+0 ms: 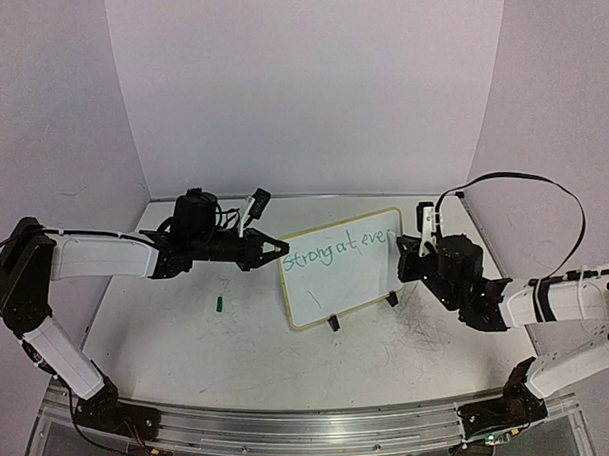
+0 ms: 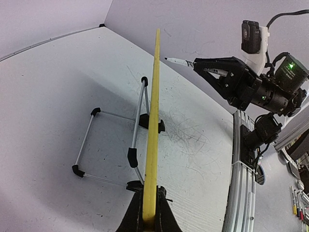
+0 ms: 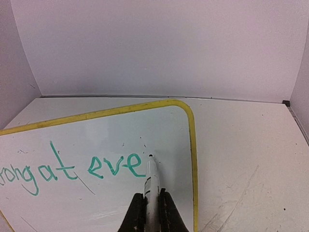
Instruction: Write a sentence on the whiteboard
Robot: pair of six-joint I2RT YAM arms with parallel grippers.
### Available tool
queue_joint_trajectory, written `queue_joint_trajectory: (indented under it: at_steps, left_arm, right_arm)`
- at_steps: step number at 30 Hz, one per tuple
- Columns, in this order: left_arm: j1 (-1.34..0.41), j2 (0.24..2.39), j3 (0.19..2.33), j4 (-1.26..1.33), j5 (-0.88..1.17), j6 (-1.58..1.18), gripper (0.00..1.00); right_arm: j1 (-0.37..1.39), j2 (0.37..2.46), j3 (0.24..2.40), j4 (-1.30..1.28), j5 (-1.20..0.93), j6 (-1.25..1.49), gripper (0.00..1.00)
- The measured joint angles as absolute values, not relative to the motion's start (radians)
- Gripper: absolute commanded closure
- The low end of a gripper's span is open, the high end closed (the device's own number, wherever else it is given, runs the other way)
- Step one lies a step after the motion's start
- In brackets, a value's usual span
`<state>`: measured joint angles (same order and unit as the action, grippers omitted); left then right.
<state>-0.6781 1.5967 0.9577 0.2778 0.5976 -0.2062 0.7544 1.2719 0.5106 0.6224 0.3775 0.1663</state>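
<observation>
The whiteboard (image 1: pixel 341 277) stands tilted on the table, with a pale-yellow frame and two black clip feet (image 1: pixel 333 323). My left gripper (image 1: pixel 280 251) is shut on its left edge; in the left wrist view the yellow frame (image 2: pixel 153 96) runs edge-on out of that gripper (image 2: pixel 150 188). The green sentence (image 1: pixel 340 247) reads "strong at eve" in one line, and it also shows in the right wrist view (image 3: pixel 116 166). My right gripper (image 1: pixel 410 249) (image 3: pixel 151 195) is shut on a white marker (image 3: pixel 151 176). The marker tip is at the board just right of the last "e".
A small green cap (image 1: pixel 219 304) lies on the table left of the board. A wire stand (image 2: pixel 87 145) with black tips sits behind the board. The tabletop (image 1: pixel 418 334) is scribbled with marks. White walls close the back and both sides.
</observation>
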Motion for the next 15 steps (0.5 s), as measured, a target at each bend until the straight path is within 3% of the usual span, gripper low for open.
queue_joint_trajectory:
  at_steps: [15]
  left_arm:
    - [-0.680, 1.596, 0.958, 0.278, 0.598, -0.206, 1.00]
  right_arm:
    - [0.744, 1.330, 0.533, 0.644, 0.356, 0.153, 1.00]
